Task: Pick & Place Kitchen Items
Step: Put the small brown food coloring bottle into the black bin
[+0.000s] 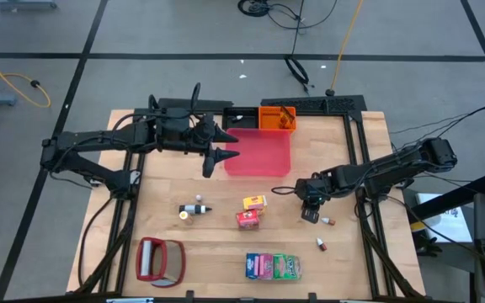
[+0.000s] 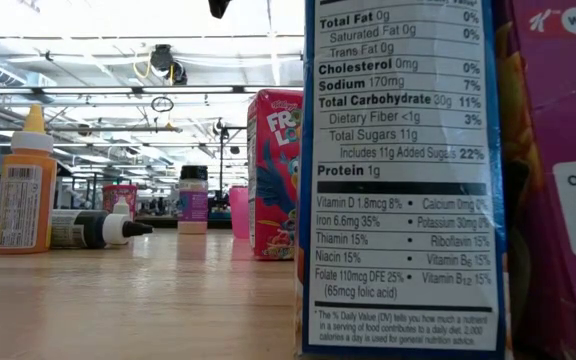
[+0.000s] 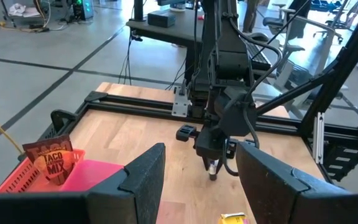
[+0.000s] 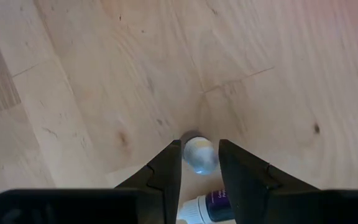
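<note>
White-capped bottle point(image 4: 199, 154), upright in right jaws

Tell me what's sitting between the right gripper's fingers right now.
A small bottle sits upright between the right gripper fingers, seen cap-first in the right wrist view, above bare wood.

Robotics lab; wooden table point(image 1: 200, 252) on grey marked floor point(image 1: 141, 34); trailing cables point(image 1: 301, 17); desks, office chairs point(image 3: 303, 25) behind.

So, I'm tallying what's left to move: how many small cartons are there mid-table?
2: a yellow carton near the table's middle, and a red carton just in front of it, close beside it. The overhead view shows nothing covering that area, so none seems hidden.
</note>
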